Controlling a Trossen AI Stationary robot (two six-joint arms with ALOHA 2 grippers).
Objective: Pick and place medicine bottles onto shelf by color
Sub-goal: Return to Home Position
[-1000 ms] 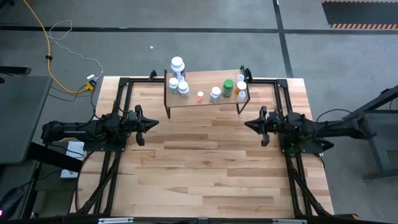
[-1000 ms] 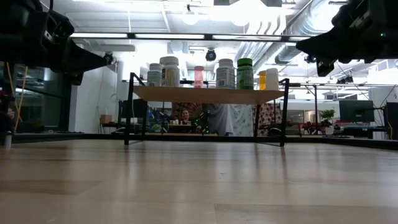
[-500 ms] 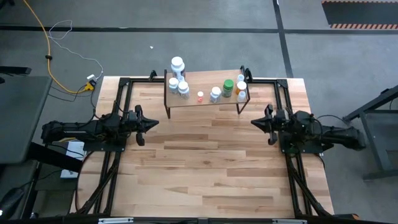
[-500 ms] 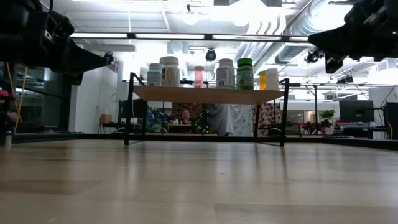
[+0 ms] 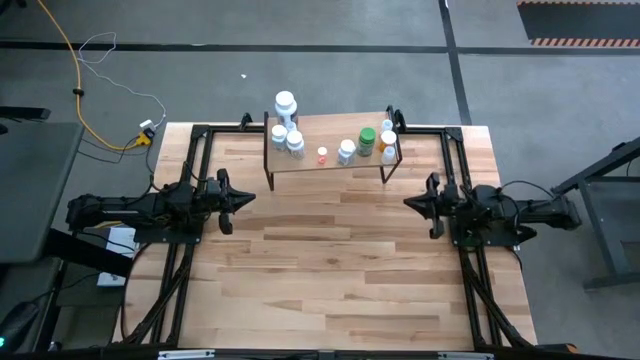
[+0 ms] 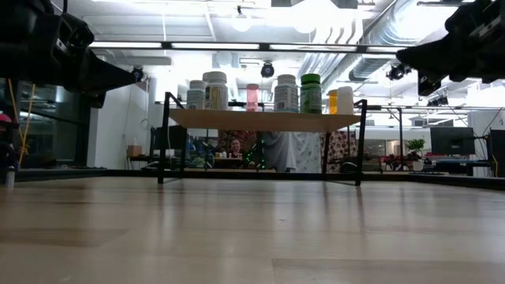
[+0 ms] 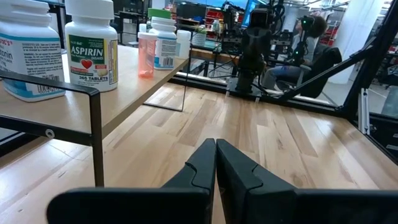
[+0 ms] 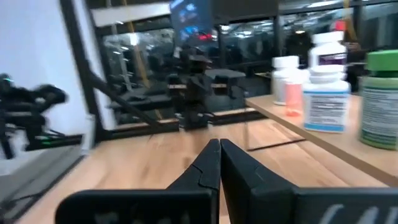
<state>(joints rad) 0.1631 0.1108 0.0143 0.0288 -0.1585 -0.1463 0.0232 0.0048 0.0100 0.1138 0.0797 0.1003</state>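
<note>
You have the medicine bottles standing on the shelf at the table's far edge, well apart from the left gripper and right gripper, both clenched on nothing.

Butcher-block table; yellow cable on grey floor; person seated beyond.
</note>
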